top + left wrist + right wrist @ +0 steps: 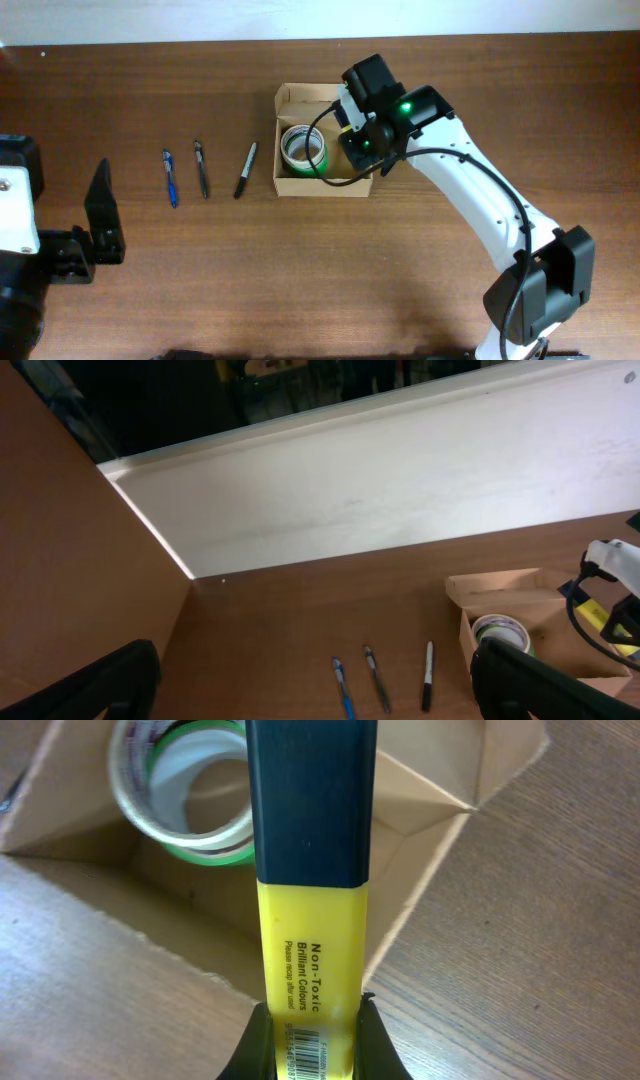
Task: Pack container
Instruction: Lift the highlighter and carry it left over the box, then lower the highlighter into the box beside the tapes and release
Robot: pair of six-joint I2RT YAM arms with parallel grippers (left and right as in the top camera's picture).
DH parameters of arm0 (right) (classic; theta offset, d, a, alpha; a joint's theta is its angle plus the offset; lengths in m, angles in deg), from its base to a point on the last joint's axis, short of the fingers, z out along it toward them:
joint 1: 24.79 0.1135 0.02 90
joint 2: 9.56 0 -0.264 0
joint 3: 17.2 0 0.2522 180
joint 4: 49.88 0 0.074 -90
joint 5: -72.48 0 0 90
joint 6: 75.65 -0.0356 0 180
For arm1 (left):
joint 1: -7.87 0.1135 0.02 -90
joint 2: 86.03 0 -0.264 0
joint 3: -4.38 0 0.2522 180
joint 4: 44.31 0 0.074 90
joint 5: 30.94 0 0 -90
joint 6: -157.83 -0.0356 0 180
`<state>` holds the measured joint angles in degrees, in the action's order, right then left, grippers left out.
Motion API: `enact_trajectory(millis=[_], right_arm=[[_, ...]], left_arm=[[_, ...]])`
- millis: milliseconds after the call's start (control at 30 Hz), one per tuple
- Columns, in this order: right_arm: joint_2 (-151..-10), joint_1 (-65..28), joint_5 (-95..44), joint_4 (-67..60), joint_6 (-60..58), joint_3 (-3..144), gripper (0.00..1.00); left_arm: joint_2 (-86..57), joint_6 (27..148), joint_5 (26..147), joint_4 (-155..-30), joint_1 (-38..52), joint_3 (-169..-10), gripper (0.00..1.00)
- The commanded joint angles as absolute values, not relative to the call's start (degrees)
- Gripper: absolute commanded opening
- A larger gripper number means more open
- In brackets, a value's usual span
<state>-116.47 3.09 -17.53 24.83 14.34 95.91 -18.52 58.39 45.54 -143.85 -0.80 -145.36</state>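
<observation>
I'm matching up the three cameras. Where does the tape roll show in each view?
Overhead: tape roll upper centre, inside the cardboard box.
Left wrist: tape roll lower right, in the box.
Right wrist: tape roll top left, partly behind the yellow highlighter.
Shared landmark: the cardboard box around the roll, in all three.

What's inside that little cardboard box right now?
A green-edged roll of tape lies in the cardboard box. The right pincer holds a yellow highlighter over the other half. The arm covers the floor there from overhead, but the right wrist view shows nothing else in the box.
</observation>
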Motion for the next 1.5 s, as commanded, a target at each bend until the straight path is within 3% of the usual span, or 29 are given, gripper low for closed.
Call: enact_trajectory(millis=[0,267,633,1467], right_arm=[[-119.29,1.80,-16.90,24.17,13.88,97.18,0.04],[-124.38,1.72,-18.85,21.16,12.02,97.18,0.04],[-124.58,1.82,-18.10,15.52,0.62,97.18,0.04],[-124.60,4.34,-18.32,19.45,-4.24,97.11,0.04]], left_arm=[[-18.11,57.85,46.02,-143.85,-0.97,-145.16,0.99],[-18.11,57.85,46.22,-144.09,-0.97,-145.16,0.99],[-18.11,57.87,46.22,-144.33,-0.97,-145.16,0.99],[-18.11,57.87,46.22,-144.28,-0.97,-145.16,0.99]])
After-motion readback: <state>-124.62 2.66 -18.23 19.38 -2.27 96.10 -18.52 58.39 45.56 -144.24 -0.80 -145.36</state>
